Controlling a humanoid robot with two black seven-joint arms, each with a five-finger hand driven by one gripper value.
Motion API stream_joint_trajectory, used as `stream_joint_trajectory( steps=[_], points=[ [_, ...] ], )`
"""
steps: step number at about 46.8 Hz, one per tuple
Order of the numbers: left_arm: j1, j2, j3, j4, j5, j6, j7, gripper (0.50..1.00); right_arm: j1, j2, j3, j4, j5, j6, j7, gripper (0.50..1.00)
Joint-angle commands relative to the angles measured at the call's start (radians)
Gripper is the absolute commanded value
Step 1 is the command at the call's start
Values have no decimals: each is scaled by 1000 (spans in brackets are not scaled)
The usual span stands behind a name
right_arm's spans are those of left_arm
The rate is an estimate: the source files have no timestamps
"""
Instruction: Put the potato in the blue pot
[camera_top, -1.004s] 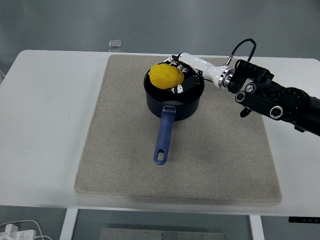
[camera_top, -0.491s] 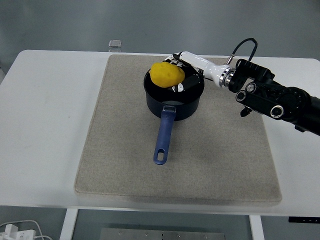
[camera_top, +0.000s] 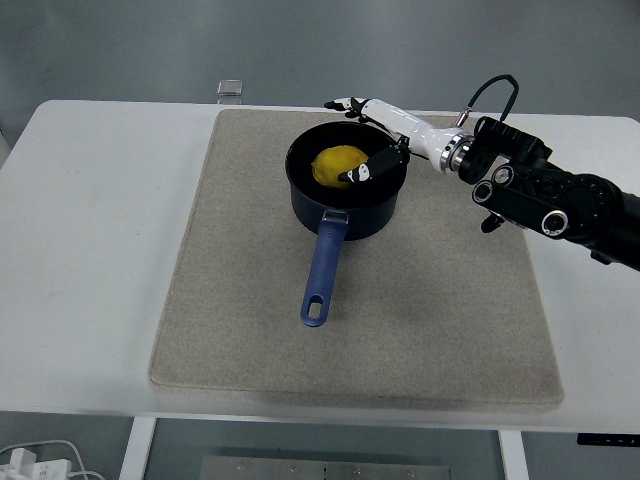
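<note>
Potato (camera_top: 336, 164): yellow, rounded, lying inside the pot on its bottom, toward the far side. Blue pot (camera_top: 345, 205): dark blue, round, upright, open-topped, standing on the far middle of the mat; long blue handle with hanging hole, pointing toward the near edge.

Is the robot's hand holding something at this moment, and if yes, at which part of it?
Nothing is held. The right hand is open above the blue pot, and the potato lies free inside it.
</note>
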Motion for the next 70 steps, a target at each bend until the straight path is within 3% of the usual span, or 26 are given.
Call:
stream_joint_trajectory(
  steps=[1,12,26,40,51,57,70],
  points=[
    [0,0,0,0,0,0,0,1000,4,-4,1,0,0,-7,0,940],
    [0,0,0,0,0,0,0,1000,17,-58,18,0,1,-20,0,940],
    [0,0,0,0,0,0,0,1000,-32,-188,237,-2,18,16,-2,940],
    [0,0,0,0,0,0,0,1000,-118,-210,261,-104,399,46,-61,940],
    [0,0,0,0,0,0,0,1000,-160,-201,270,-169,737,38,-71,942],
    [0,0,0,0,0,0,0,1000,-178,-196,271,-221,915,41,-130,948],
    [0,0,0,0,0,0,0,1000,-227,-185,274,-259,1074,38,-152,948]
  ],
)
